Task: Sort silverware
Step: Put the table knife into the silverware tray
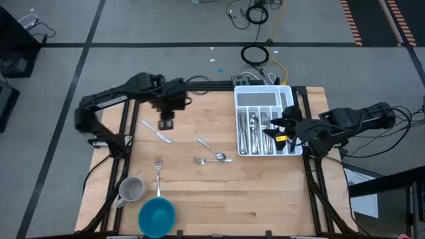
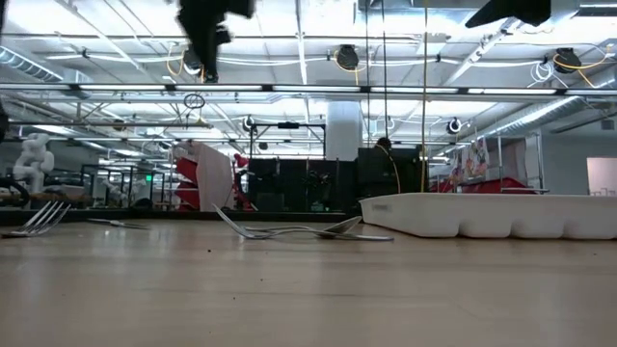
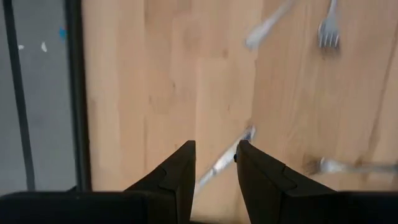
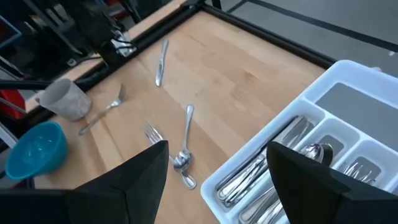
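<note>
The left gripper (image 1: 166,123) hangs above the table (image 1: 199,199) near its far left corner, fingers (image 3: 177,177) pointing straight down and partly parted with nothing between them. Through the gap, its wrist view shows the knife (image 3: 225,160) lying on the wood below, so the gripper appears lined up over that knife for a pick from above; it is not yet low enough to touch it.

The right gripper (image 1: 282,131) waits over the right side of the tray (image 1: 265,91), jaws wide and empty, probably parked there because that is where pieces get dropped. The tray sits at the far right corner, and several of its long compartments already hold silverware lying lengthwise.

Four pieces remain loose on the table. The knife (image 1: 157,131) lies at a slant toward the left edge, a little nearer than the left gripper. A fork (image 1: 158,171) lies near the mug (image 1: 131,190) and the blue bowl (image 1: 157,216) at the near left corner. A spoon (image 1: 211,149) and another fork (image 1: 211,160) touch or cross near the middle of the table, just left of the tray; that overlap could make a clean single pick harder. Judging by the filled tray, the sort looks well along.
</note>
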Robot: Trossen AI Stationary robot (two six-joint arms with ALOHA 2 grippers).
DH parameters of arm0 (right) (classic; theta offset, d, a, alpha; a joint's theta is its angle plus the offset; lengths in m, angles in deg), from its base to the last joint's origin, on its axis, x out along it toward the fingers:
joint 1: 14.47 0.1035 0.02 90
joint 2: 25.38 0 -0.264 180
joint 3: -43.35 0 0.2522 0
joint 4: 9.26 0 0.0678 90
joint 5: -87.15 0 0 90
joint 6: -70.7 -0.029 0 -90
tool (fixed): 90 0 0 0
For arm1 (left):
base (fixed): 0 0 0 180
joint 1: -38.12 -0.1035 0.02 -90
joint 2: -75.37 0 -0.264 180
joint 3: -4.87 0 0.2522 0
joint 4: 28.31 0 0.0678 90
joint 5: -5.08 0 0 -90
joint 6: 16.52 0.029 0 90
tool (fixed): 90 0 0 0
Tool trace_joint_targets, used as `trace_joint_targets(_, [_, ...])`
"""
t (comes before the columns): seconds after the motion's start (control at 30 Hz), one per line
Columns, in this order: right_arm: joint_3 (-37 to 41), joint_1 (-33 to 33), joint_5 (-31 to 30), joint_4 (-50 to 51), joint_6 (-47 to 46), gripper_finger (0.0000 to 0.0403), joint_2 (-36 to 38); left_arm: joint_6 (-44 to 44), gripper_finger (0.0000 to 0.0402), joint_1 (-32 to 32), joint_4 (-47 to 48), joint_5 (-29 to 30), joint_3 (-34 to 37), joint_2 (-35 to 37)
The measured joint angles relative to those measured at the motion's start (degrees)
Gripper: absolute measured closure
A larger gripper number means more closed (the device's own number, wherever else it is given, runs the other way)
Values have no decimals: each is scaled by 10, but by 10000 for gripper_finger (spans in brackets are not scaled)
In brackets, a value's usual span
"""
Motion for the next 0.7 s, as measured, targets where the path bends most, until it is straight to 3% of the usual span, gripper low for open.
trace_joint_targets(0.2, [0, 0, 1, 0, 24, 140, -28, 3, 281, -20, -112, 6, 233, 132])
trace_joint_targets(0.3, [0, -4, 1, -4, 41, 140, -46, -25, 281, -35, -138, 22, 317, 171])
trace_joint_targets(0.57, [0, -21, -4, -81, 84, 140, -91, -61, 281, -65, -156, 41, 468, 186])
trace_joint_targets(0.7, [0, -35, -5, -116, 82, 140, -114, -147, 283, -77, -192, 128, 524, 186])
